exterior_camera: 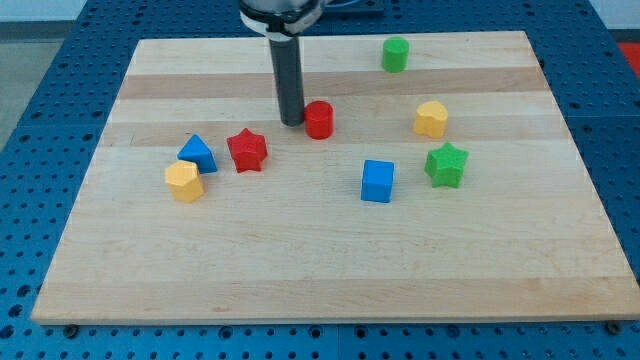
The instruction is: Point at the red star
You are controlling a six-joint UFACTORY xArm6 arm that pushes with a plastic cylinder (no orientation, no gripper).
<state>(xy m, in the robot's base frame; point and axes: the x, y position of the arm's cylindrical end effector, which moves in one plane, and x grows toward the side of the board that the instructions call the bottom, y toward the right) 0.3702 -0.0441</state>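
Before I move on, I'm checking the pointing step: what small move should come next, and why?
Probably slide my tip toward the view's lower left, to the red star. My tip now sits just left of the red cylinder, apart from the star.

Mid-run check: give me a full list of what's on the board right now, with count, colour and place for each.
red star: 1, red, left of centre
red cylinder: 1, red, centre top, just right of my tip
blue triangular block: 1, blue, left of the star
yellow blocks: 2, yellow, one at left below the blue triangular block, one at right
blue cube: 1, blue, centre right
green star: 1, green, right
green cylinder: 1, green, top right
wooden board: 1, light wood
my tip: 1, dark rod, up and right of the red star, apart from it
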